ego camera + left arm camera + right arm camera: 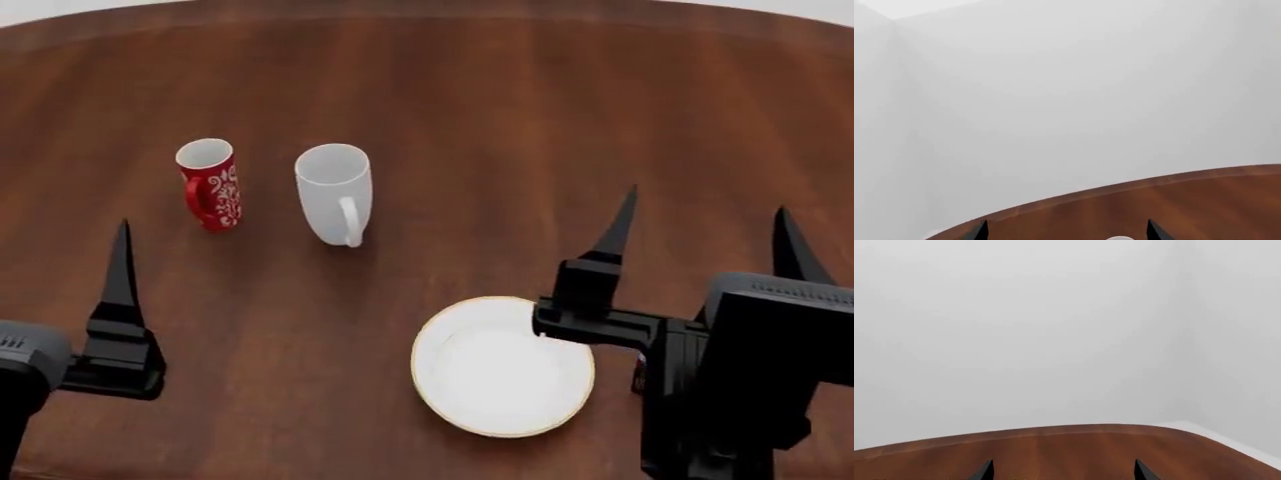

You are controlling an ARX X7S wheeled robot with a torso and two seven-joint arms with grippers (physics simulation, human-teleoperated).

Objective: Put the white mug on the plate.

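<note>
White mug [332, 192] upright beside red mug [210, 184]; plate [503, 366] apart; both pincers spread, empty.

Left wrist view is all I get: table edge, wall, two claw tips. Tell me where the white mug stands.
Observer: The white mug stands upright on the table, ahead of the left claw and toward the robot's right of it.
Operator: Name whatever is next to it.
Observer: A red mug stands apart on its left side, also upright.
Operator: Give me the plate.
Observer: The plate lies nearer the robot than the mugs, bare, with the right claw beside its right edge.
Operator: Report the handle.
Observer: It faces the robot, on the mug's near side.
</note>
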